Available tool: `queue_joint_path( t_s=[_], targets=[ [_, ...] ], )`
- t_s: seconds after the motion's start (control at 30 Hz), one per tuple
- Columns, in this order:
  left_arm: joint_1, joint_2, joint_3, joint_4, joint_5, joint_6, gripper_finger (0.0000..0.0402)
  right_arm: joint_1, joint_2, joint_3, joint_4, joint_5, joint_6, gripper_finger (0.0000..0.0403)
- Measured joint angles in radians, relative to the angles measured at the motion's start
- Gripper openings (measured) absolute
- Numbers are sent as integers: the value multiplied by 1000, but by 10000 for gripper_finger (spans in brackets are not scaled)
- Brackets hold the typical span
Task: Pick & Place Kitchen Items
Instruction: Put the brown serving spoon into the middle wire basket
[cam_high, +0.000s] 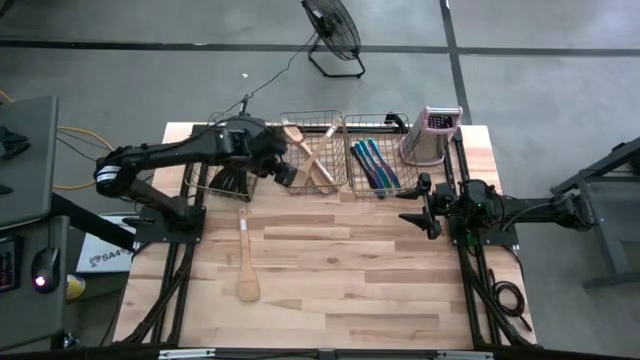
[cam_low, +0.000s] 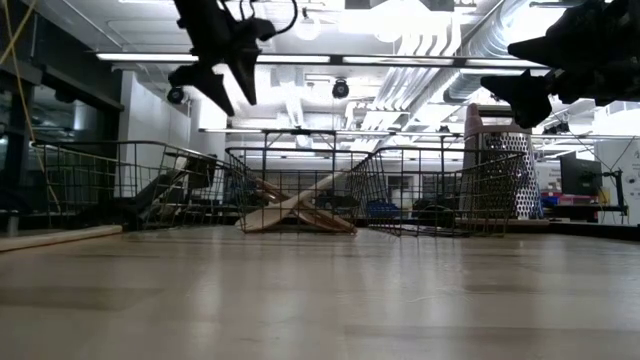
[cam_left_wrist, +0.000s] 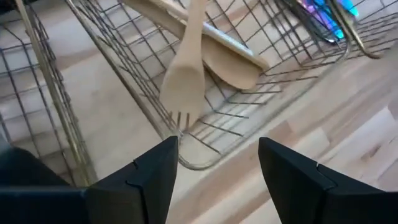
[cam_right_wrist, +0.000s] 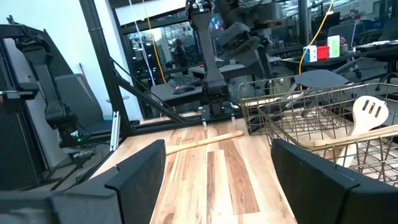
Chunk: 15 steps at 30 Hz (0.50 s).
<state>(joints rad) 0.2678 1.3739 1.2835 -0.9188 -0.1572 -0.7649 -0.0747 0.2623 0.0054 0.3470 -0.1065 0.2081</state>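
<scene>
While the left arm reached in from the left side of the worktop (cam_high: 340, 290), its left pincer (cam_high: 287, 172) hung above the near rim of the middle basket (cam_high: 312, 150), fingers (cam_left_wrist: 149, 180) spread apart with nothing between them. In the left wrist view the gap between those fingers looked down on a wooden fork (cam_left_wrist: 185, 81) lying inside that basket, its tines close to the wire rim, with a broader wooden spatula (cam_left_wrist: 211, 46) crossed beneath it. Farthest left stood the left basket (cam_high: 205, 175), holding dark utensils (cam_high: 232, 180), largely covered by the arm from above. On the bare wood in front of the baskets lay a lone wooden spoon (cam_high: 246, 258), its bowl toward the near edge, well apart from both pincers. To the right of the middle basket sat the right basket (cam_high: 378, 150) with slim blue and purple pieces (cam_high: 375, 165) lying side by side in it. Just beyond its right end a metal box grater (cam_high: 432, 135) with a pinkish top stood upright. Nearest the right edge, the right pincer (cam_high: 415, 203) hovered over open wood in front of the right basket, fingers (cam_right_wrist: 140, 177) wide apart and empty, pointing toward the left arm
</scene>
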Motion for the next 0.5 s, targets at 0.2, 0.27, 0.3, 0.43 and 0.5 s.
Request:
queue_joint_path(
  t_s=[0.2,0.27,0.3,0.43,0.5],
  targets=[
    [-130,1,0,-39,-48,-120,221,0,0,0,0,0,0,286],
    [-171,1,0,-43,-71,-159,221,0,0,0,0,0,0,286],
    [-192,1,0,-42,-85,-181,221,0,0,0,0,0,0,286],
    [-265,1,0,-51,-137,-258,221,0,0,0,0,0,0,286],
    [-293,1,0,-68,-144,-300,221,0,0,0,0,0,0,286]
  ],
)
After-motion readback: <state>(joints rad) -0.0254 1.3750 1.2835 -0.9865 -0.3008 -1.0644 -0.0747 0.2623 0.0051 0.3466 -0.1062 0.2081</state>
